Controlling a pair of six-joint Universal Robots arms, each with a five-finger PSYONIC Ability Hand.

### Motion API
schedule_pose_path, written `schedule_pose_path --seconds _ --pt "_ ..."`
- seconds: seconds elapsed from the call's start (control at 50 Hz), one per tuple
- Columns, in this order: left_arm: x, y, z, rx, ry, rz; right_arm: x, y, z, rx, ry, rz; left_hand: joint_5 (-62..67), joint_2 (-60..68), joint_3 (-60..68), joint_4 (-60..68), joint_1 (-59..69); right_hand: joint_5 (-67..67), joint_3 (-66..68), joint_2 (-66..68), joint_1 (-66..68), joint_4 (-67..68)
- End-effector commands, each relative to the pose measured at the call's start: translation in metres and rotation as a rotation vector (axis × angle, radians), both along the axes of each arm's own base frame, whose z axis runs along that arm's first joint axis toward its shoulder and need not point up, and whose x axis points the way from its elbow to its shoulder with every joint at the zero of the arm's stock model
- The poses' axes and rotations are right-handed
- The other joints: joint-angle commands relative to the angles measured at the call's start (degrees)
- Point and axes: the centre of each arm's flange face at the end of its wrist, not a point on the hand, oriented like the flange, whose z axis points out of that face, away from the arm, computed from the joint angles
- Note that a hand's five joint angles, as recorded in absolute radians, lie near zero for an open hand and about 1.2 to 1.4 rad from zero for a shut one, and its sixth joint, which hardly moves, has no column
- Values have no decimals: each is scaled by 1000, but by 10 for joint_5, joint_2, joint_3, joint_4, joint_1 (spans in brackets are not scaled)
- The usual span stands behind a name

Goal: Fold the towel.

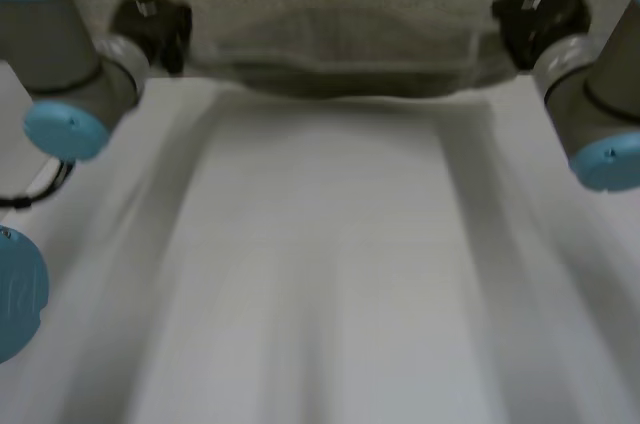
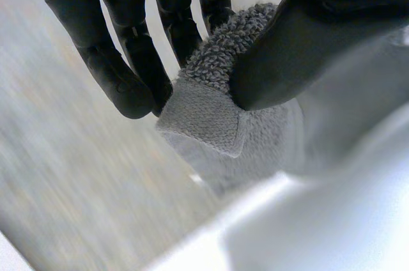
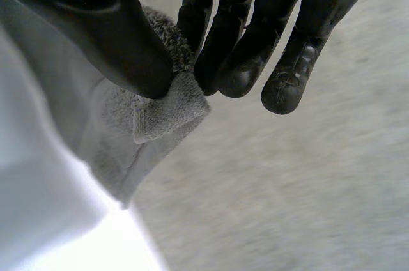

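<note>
— Well, the left hand (image 1: 150, 26) pinches the towel's (image 1: 330, 39) left corner at the table's (image 1: 320, 294) far edge, and the right hand (image 1: 540, 10) pinches the right corner.
— Only the hems, though. I'd guess one uneven tug slips a corner and skews the fold.

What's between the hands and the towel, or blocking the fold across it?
Nothing visible. The left hand and right hand each pinch a corner of the towel between thumb and fingers. No object lies on the towel stretched between them or on the white table.
</note>
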Motion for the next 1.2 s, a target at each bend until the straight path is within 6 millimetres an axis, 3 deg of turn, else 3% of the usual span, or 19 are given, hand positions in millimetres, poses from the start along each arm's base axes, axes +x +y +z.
schedule_pose_path --seconds 0.02,0.06,0.12,0.18,0.22,0.26,0.28,0.42,0.5,0.64,0.7,0.76,0.82,0.98,1.0,1.06,1.16,1.18,1.2 --pt "9 21 -94 266 -219 -12 -2 14 -68 210 103 41 -144 -54 -88 -73 -11 47 32 37 34 37" --pt "13 27 -105 300 -252 -15 -5 23 -94 299 172 46 -144 -54 -88 -73 -11 47 32 37 34 37" --pt "18 42 -111 344 -292 -30 -9 34 -103 349 200 52 -144 -54 -88 -73 -11 47 32 37 34 37" --pt "23 55 -103 348 -296 -36 -11 38 -101 353 200 47 -144 -54 -88 -73 -11 47 32 37 34 37" --pt "28 60 -93 335 -289 -32 -24 47 -74 315 172 19 -144 -54 -88 -73 -11 47 32 37 34 37" --pt "41 71 -69 299 -271 -19 -35 51 -62 301 158 -6 -144 -54 -88 -73 -11 47 32 37 34 37" --pt "41 71 -69 299 -271 -19 -44 55 -52 290 146 -28 -144 -54 -88 -73 -11 47 32 37 34 37" --pt "68 110 -26 247 -242 4 -65 84 -18 299 126 -67 -144 -54 -88 -73 -11 47 32 37 34 37" --pt "80 123 -19 239 -231 13 -83 97 -10 363 129 -103 -144 -54 -88 -73 -11 47 32 37 34 37" --pt "84 132 -34 271 -233 -5 -81 97 -14 403 128 -52 -144 -54 -88 -73 -11 47 32 37 34 37" --pt "82 128 -45 290 -237 -7 -78 86 -33 457 131 -35 -144 -54 -88 -73 -11 47 32 37 34 37" --pt "77 106 -68 322 -245 1 -73 70 -46 488 137 -33 -144 -54 -88 -73 -11 47 32 37 34 37" --pt "76 96 -73 325 -246 17 -70 53 -58 505 132 -31 -144 -54 -88 -73 -11 47 32 37 34 37" --pt "36 40 -103 274 -285 68 -65 -9 -95 540 4 -79 -144 -54 -88 -73 -11 47 32 37 34 37" --pt "35 40 -103 274 -285 68 -65 -9 -95 540 4 -79 -144 -54 -88 -73 -11 47 32 37 34 37" --pt "36 13 -123 285 -308 146 -66 -34 -110 520 -16 -152 -144 -54 -88 -73 -11 47 32 37 34 37" --pt "32 0 -147 333 -336 177 -53 -44 -121 494 -1 -181 -144 -54 -88 -73 -11 47 32 37 34 37" --pt "27 1 -153 353 -346 165 -51 -46 -125 495 2 -183 -357 -267 -301 -286 -224 47 32 37 34 37" --pt "20 4 -159 371 -358 146 -50 -47 -128 499 0 -182 -463 -373 -406 -391 -329 19 5 9 6 10"
